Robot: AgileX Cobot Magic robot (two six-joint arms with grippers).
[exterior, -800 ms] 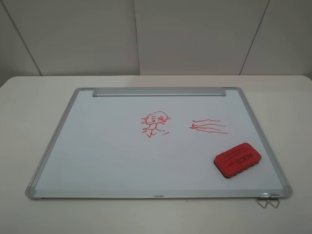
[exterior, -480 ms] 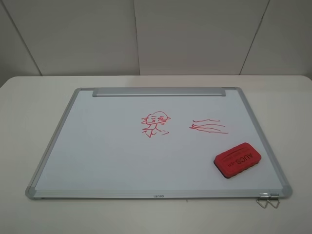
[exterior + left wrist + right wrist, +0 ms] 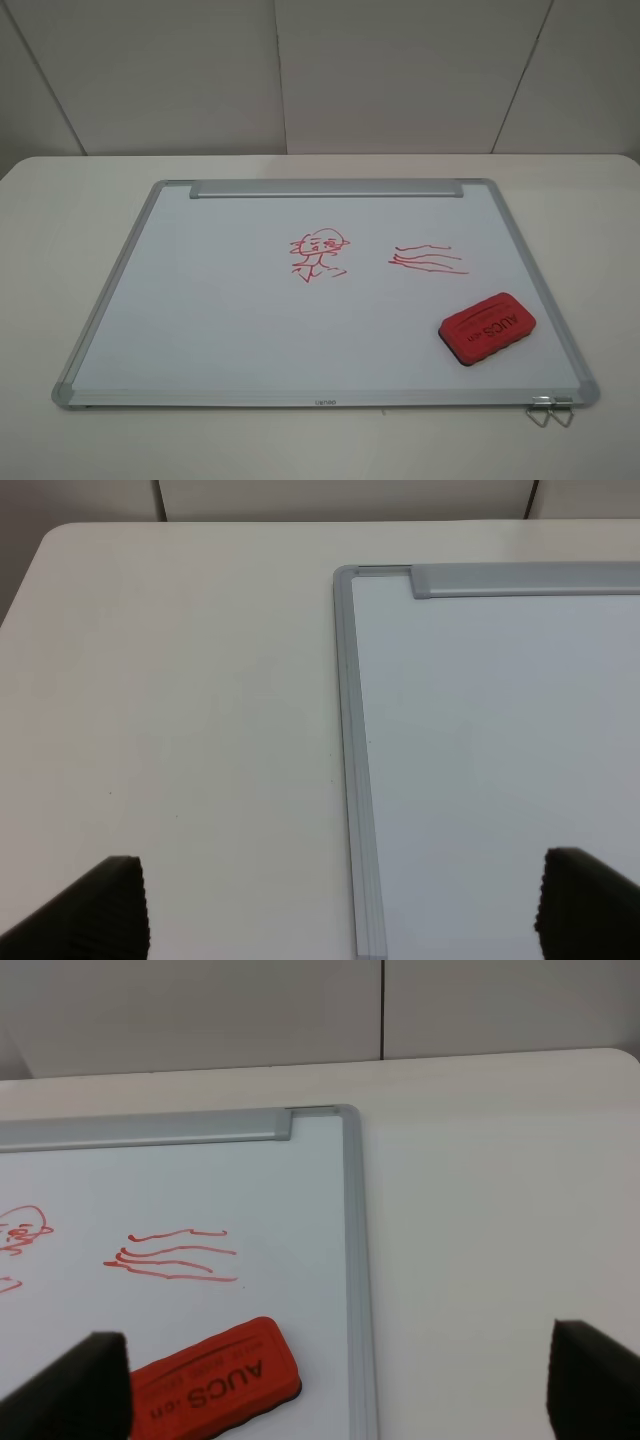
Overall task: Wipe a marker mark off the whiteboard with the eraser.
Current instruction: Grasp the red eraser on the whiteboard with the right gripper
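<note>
The whiteboard (image 3: pixel 220 310) is laid flat on a white table (image 3: pixel 60 220), with its silver tray strip (image 3: pixel 326 188) running along the far edge. The marker mark (image 3: pixel 318 256) — a small red stick figure with a round head — is drawn near the middle of the board. A set of wavy red lines (image 3: pixel 428 260) is seen to its right, apart from it. The eraser (image 3: pixel 487 328) is found on the board close to the near-right corner, lying flat at a slant with its lettered face up, well apart from the doodle. Two wire clips (image 3: pixel 549 410) are seen at the near-right corner of the frame. In the left wrist view the left gripper (image 3: pixel 345 910) is held above the left frame edge of the board, its fingers (image 3: pixel 100 915) spread wide and gripping nothing. In the right wrist view the right gripper (image 3: pixel 330 1380) is likewise spread wide — the eraser is seen lower down between its fingers (image 3: pixel 70 1390), untouched by either.
</note>
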